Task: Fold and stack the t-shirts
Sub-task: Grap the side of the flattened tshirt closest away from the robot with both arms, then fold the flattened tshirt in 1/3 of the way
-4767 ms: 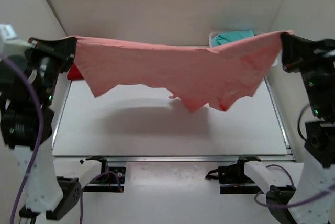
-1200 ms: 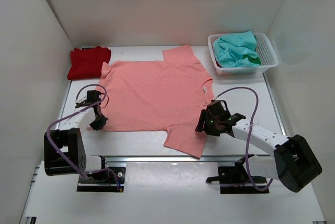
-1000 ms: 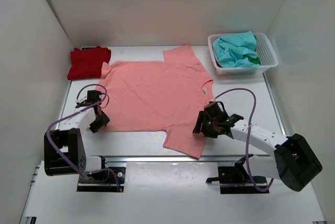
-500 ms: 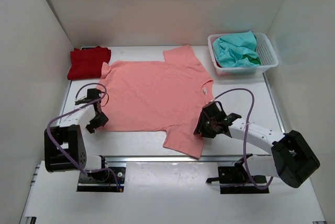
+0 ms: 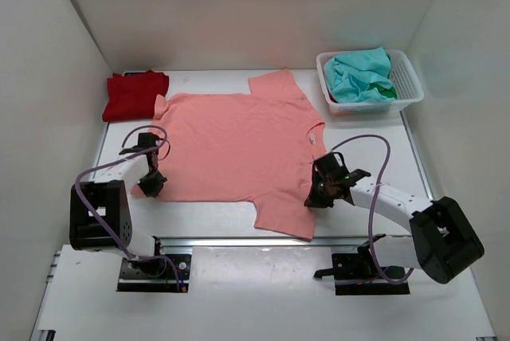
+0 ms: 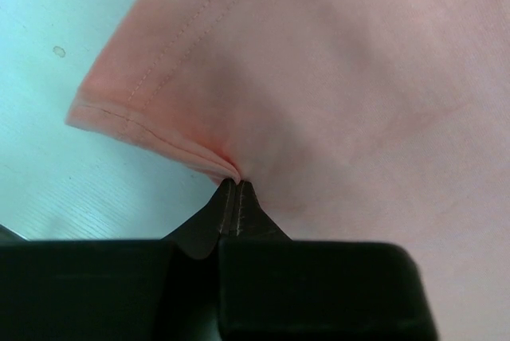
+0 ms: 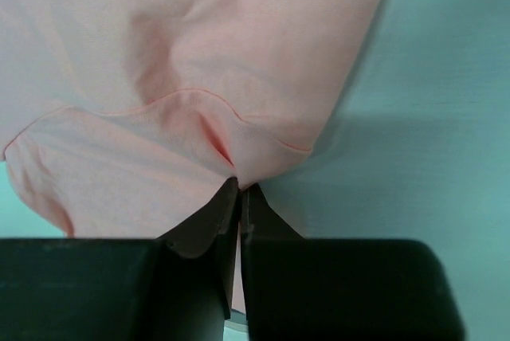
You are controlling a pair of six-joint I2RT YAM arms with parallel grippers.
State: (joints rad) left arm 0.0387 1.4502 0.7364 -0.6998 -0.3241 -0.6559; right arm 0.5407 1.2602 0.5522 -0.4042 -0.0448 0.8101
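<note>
We see a white tabletop (image 5: 199,217) carrying a salmon-pink t-shirt (image 5: 231,138) spread flat, a deep red t-shirt (image 5: 135,94), seemingly folded, far left, and a basket (image 5: 370,107) far right

The salmon-pink t-shirt (image 5: 231,146) is soft matt stitched cloth, the basket (image 5: 370,106) white plastic.

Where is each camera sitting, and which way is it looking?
Top external: high above and behind the arms, looking down at the white table, the flat salmon-pink cloth t-shirt, deep red t-shirt and white plastic lattice basket; left gripper and right gripper show.
Left wrist: on the left arm, looking along the left gripper, pinched on the shirt's hem near a corner.
Right wrist: on the right arm, looking along the right gripper, pinched on the shirt's edge.
Shared: all three show the salmon-pink shirt on the table.
</note>
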